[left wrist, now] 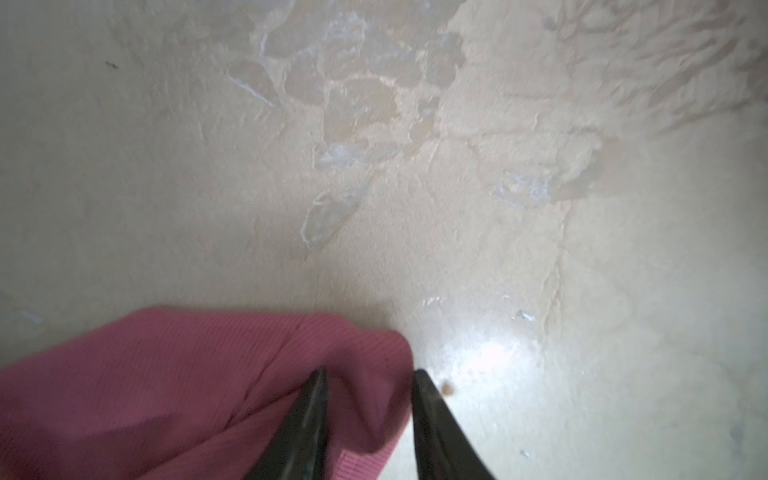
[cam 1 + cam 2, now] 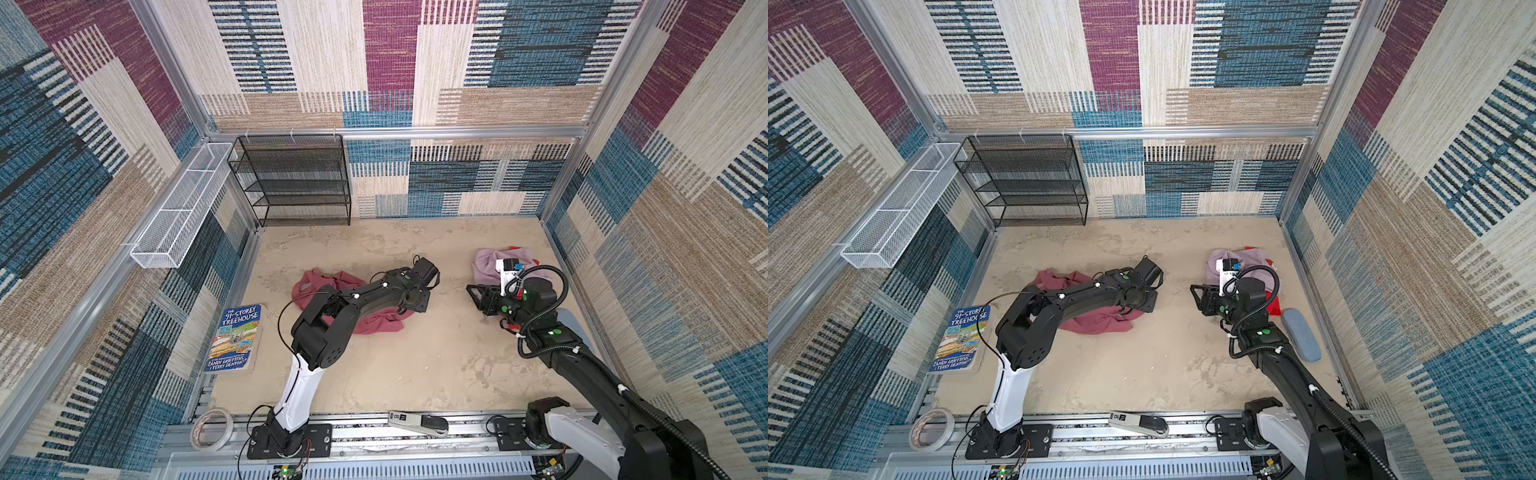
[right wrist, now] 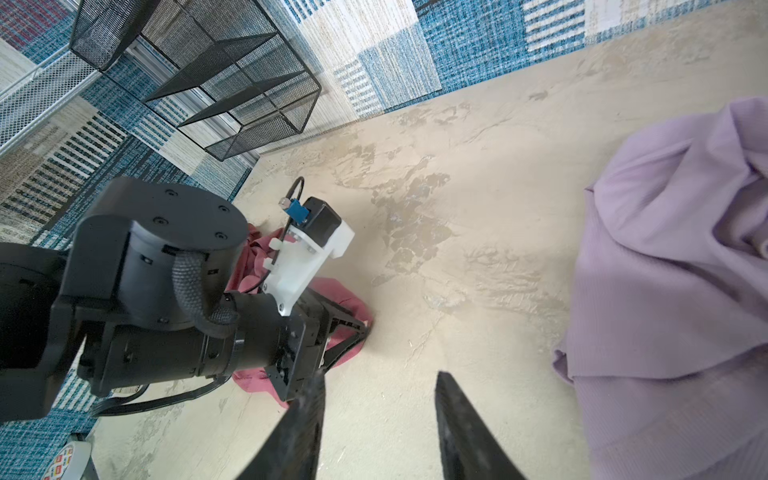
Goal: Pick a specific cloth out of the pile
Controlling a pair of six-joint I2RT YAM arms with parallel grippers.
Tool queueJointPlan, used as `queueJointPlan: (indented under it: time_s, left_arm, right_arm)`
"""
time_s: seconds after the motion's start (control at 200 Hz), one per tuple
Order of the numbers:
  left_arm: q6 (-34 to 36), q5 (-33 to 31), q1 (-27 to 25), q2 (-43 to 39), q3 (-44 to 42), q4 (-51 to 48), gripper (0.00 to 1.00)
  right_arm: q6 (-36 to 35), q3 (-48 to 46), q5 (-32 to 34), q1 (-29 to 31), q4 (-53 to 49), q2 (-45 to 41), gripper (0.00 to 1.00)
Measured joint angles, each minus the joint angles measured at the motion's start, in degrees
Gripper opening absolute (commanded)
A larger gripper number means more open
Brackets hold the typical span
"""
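We see a corner of the cloth (image 1: 187,395) between the half-spread jaws of the nearer left gripper (image 1: 370,374); whether pinched, we cannot tell.

Bare tabletop (image 2: 444,336) is lying open between the cloth (image 2: 382,326) and the pile (image 2: 484,262); the left arm (image 2: 374,293) is covering the cloth's middle.

The cloth (image 2: 380,324), dusty rose and crumpled (finely ribbed), lies on the desk (image 2: 415,374) left of centre, well apart from the lilac-and-red pile (image 2: 484,266) at far right.
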Motion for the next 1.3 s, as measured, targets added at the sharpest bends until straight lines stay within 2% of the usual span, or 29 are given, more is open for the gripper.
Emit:
queueJointPlan:
  time_s: [0.34,0.456,0.736,1.297]
  left_arm:
    - [0.0,-0.5,0.0,1.7,1.4,-0.8,0.16]
    - [0.0,-0.9,0.0,1.7,1.3,-0.8,0.00]
    - [0.2,-0.9,0.0,-0.5,0.6,-1.5,0.00]
    - [1.3,-3.0,0.7,-16.2,-1.5,-1.2,0.00]
  right_arm:
    - [0.0,-0.4,-0.4,-0.1,0.3,-0.9,0.47]
    - [0.0,-0.4,-0.4,-0.1,0.3,-1.5,0.46]
    - [0.0,-0.8,-0.3,-0.2,-0.1,-2.1,0.47]
    - [0.0,1.4,-0.4,-0.3,-0.4,-0.8,0.47]
